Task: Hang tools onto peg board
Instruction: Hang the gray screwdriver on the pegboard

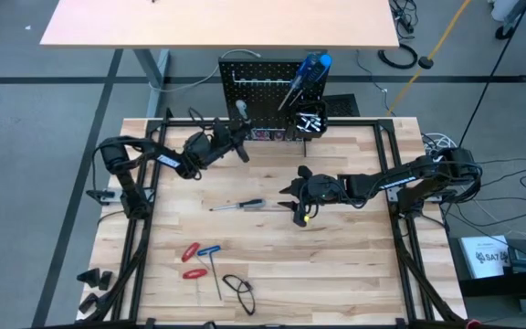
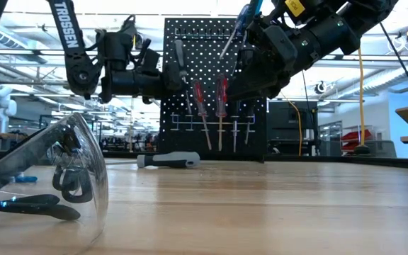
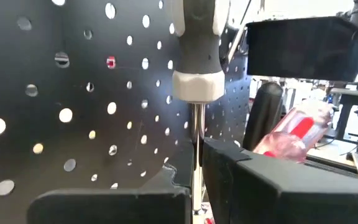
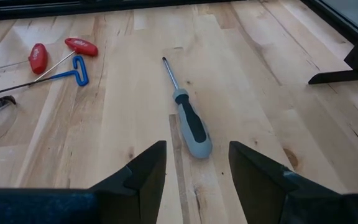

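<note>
High view: my left gripper (image 1: 238,131) at the peg board (image 1: 258,87); left wrist view: closed on a grey screwdriver (image 3: 196,56) shaft, upright for hooking; right wrist view: my right gripper (image 4: 191,165) half open, empty, above another screwdriver (image 4: 188,121).

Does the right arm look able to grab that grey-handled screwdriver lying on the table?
Probably yes. The right gripper has its jaws open and points down at the grey-handled screwdriver, which lies alone on bare wood, nothing between them. The left gripper is busy up at the peg board.
</note>
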You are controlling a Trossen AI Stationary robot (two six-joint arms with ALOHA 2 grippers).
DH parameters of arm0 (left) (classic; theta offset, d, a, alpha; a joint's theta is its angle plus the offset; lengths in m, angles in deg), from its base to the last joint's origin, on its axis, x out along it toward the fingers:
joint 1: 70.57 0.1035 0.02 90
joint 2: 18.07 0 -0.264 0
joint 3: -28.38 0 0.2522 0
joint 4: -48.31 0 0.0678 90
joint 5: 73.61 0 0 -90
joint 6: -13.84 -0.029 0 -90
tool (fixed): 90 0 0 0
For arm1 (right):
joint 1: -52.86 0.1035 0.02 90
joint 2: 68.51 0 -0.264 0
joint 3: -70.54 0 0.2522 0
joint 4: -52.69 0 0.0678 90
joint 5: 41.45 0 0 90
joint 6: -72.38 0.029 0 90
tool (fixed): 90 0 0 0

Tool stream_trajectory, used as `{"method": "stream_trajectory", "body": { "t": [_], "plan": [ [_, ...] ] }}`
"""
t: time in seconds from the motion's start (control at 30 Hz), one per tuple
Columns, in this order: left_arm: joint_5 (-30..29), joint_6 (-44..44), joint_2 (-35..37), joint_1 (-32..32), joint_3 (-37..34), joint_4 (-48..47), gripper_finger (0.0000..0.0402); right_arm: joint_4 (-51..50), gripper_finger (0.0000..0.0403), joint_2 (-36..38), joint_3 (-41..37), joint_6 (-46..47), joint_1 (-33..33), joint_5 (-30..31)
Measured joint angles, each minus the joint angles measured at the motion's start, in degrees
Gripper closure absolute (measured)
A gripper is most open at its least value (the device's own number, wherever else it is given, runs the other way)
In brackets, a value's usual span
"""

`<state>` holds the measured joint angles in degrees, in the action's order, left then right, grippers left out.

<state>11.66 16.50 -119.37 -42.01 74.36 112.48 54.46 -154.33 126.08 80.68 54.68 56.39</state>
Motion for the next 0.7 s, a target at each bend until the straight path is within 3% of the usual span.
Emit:
{"method": "stream_trajectory", "body": {
  "t": [0.7],
  "plan": [
    [0.02, 1.13, -0.59, 1.46, 0.91, -6.14, 0.0382, 0.02, 0.0236, -0.02, 0.0, 0.0, -0.01, 0.0]
  ]
}}
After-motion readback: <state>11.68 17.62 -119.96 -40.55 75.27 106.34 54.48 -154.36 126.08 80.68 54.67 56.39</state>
